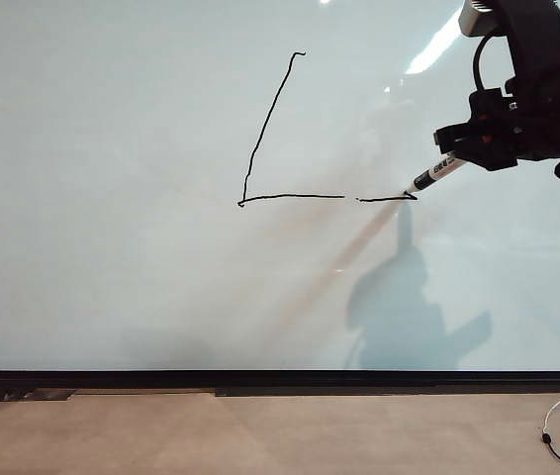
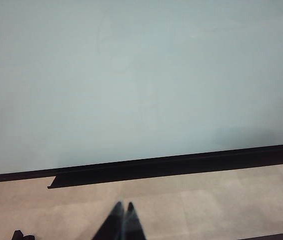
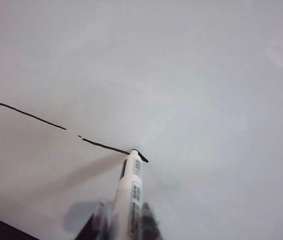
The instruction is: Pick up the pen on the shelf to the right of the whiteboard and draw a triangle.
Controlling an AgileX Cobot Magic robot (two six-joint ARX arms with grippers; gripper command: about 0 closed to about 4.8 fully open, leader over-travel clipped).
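The right gripper [image 1: 478,148], at two o'clock on the whiteboard [image 1: 112,247], pinches the pen [image 1: 436,174], tip touching the unfinished triangle [image 1: 260,148]'s base end. The left gripper [image 2: 123,209] hangs pressed together above the desk [image 2: 206,200].

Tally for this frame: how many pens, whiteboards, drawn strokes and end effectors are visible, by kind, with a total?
Pens: 1, the pen
Whiteboards: 1, the whiteboard
Drawn strokes: 3, the unfinished triangle
End effectors: 2, right end effector gripping the pen, left end effector idle
Total: 7
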